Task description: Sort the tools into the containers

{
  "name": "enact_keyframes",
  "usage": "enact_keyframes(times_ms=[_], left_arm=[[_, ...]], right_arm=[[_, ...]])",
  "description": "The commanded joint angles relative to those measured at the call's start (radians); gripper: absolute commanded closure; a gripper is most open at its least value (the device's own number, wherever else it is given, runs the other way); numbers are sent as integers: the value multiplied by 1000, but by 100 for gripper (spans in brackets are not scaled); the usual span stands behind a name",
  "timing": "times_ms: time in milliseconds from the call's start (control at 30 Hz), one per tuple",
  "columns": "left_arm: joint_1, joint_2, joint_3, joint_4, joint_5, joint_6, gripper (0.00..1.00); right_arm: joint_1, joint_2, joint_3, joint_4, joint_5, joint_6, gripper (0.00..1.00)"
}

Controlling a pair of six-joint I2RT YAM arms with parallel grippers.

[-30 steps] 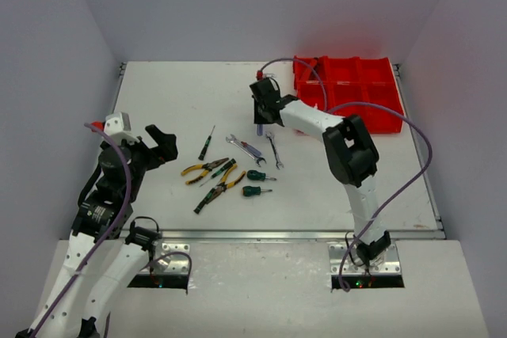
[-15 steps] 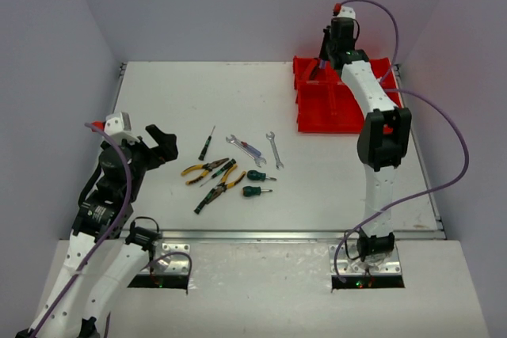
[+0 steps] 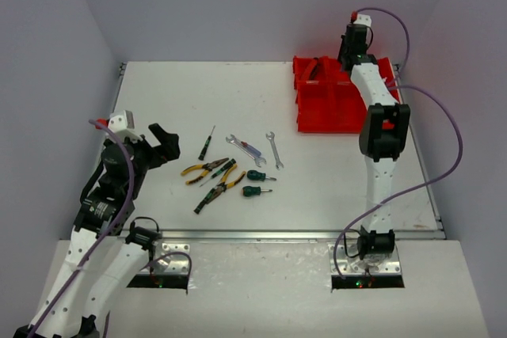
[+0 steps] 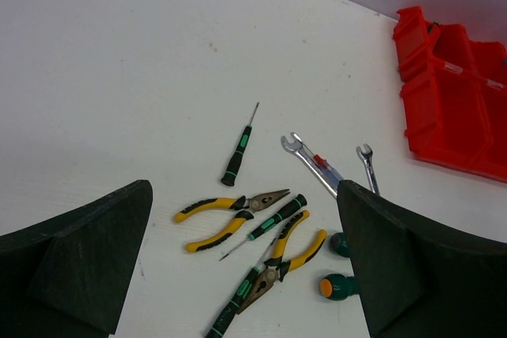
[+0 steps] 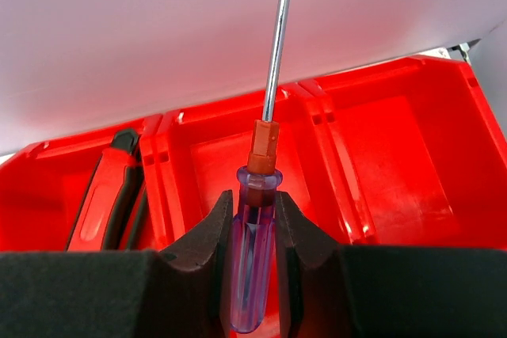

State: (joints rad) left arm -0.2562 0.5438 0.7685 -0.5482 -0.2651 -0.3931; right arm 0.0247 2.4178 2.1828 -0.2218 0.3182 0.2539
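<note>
Clenched on a clear blue-handled screwdriver (image 5: 252,275) at the right gripper (image 5: 253,231), metal shaft jutting straight out beyond the jaws. Poised above the red bins (image 5: 396,156); ahead and left of the jaws, red-and-black cutters (image 5: 107,195) lying in a compartment. Spread wide at the left gripper (image 4: 244,195), grasping nothing. Between and beyond those jaws, on the table (image 4: 119,53): yellow pliers (image 4: 238,203), a small green screwdriver (image 4: 235,160), a wrench (image 4: 367,165).

The white counter (image 3: 158,100) is enclosed by plain grey walls (image 3: 238,5) along its far, left and right edges.
</note>
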Motion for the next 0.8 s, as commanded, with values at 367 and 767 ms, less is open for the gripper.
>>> enact_keyframes(times_ms=[367, 767], left_arm=[[-9, 15, 2, 52, 12, 16, 0], [-9, 1, 3, 48, -3, 13, 0]], right_arm=[[0, 40, 33, 101, 14, 56, 58], [79, -247, -44, -67, -244, 53, 27]])
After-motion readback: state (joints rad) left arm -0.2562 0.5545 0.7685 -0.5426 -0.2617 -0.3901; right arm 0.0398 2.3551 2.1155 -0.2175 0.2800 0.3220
